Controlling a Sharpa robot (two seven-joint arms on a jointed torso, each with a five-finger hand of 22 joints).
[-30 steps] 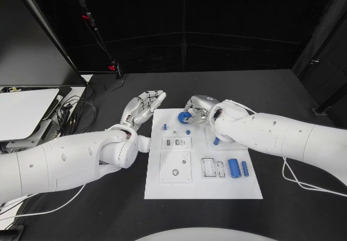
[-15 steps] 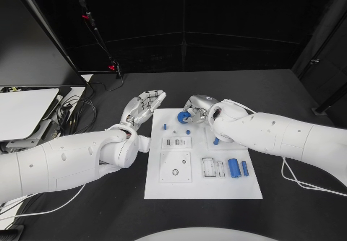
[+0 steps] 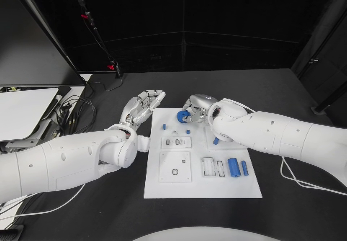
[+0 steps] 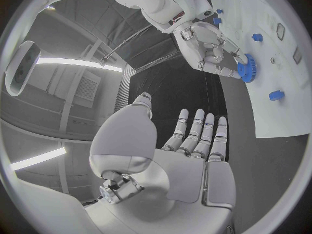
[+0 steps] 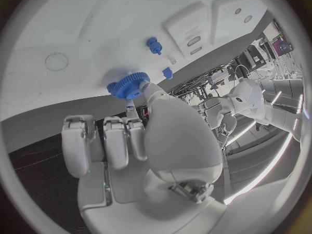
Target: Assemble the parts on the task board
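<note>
The white task board lies in the middle of the black table. My right hand is over the board's far edge and pinches a blue gear between thumb and finger; the gear hangs just above the board. My left hand is flat with its fingers stretched out, beside the board's far left corner, holding nothing. The left wrist view shows the left hand, the right hand and the gear. A large blue cylinder and a thinner one lie at the board's right.
Small blue pegs stand on the board's far half. Recessed slots and a plate with a hole sit on its left side. A white desk with cables is off to the left.
</note>
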